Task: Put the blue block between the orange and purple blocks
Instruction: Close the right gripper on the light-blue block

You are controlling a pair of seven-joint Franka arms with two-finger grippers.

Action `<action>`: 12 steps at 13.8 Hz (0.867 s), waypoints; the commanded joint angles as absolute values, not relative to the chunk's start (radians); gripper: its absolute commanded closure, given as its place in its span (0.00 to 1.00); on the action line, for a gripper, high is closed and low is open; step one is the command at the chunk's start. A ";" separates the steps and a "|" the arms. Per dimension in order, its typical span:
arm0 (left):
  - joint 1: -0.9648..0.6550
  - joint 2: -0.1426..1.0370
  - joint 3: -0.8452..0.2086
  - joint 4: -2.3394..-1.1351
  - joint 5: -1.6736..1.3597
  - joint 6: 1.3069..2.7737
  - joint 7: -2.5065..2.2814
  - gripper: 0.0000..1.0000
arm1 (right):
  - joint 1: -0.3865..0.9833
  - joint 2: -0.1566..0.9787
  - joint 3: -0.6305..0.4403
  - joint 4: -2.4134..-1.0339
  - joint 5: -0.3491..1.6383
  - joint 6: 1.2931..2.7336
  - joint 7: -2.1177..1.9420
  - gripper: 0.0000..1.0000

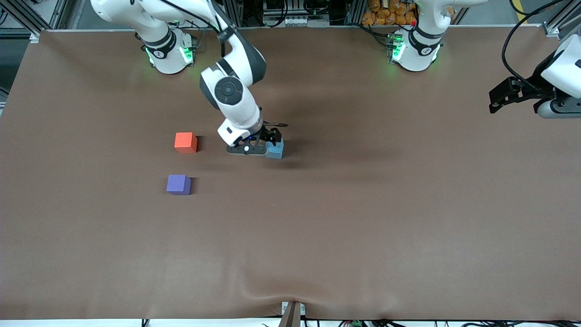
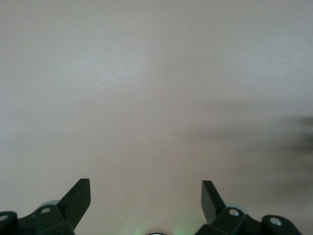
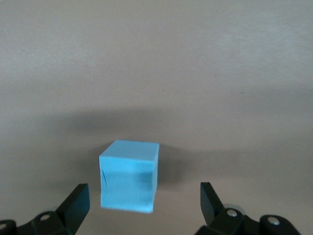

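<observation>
Grasp step: right tool (image 1: 268,141), fingers spread, hovers over the blue block (image 1: 275,149) unclenched; next, lower, then close. Left tool (image 2: 145,205) waits released. Orange block (image 1: 185,142) and purple block (image 1: 178,185) lie toward the right arm's end.

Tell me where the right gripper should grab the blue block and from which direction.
Probably from straight above, closing on two opposite vertical side faces. The blue block is a small cube resting flat on the table with nothing touching it, so its sides are free. The right gripper is already open with its fingers spread wider than the block. The left gripper waits open at the left arm's end.
</observation>
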State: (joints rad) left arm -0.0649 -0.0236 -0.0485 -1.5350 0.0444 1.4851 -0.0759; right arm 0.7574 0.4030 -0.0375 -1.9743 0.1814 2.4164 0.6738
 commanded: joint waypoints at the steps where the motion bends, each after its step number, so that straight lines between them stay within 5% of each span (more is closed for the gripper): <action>1: -0.052 -0.020 -0.064 -1.514 0.032 1.454 -0.086 0.00 | 0.762 0.452 -0.049 -1.902 0.189 2.408 0.681 0.00; 12: -0.043 -0.014 -0.064 -1.509 0.000 1.413 -0.067 0.00 | 0.813 0.558 -0.049 -1.852 0.195 2.419 0.828 0.00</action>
